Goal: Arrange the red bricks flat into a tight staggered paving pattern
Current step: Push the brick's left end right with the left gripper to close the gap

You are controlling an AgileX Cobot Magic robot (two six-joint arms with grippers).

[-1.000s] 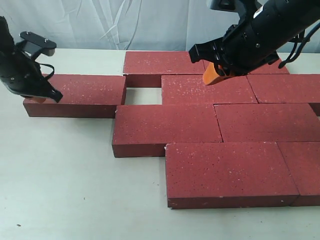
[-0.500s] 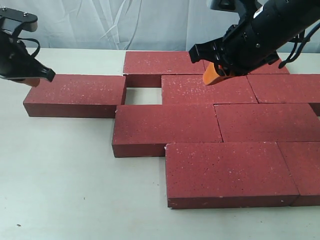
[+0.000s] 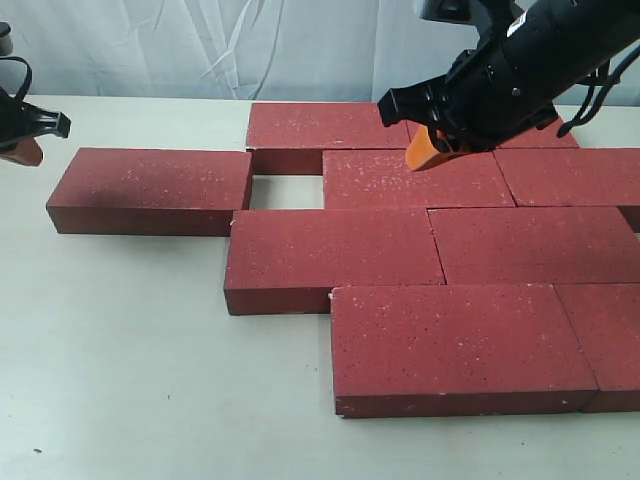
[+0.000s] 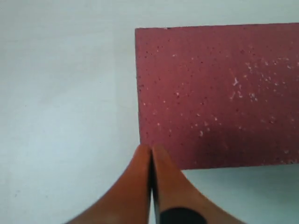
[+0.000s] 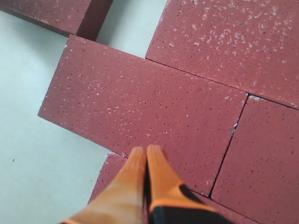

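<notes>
Most of the red bricks [image 3: 430, 250] lie flat and close together in staggered rows on the table [image 3: 120, 350]. The leftmost brick [image 3: 150, 190] lies apart from its row, and a bare gap [image 3: 287, 192] separates it from the neighbour. I judge that closing this gap is what remains. The left gripper [image 4: 150, 149] hovers near the outer end of this brick, fingers pressed together, holding nothing. The right gripper [image 5: 146, 150] is also closed and empty, above the paved group.
</notes>
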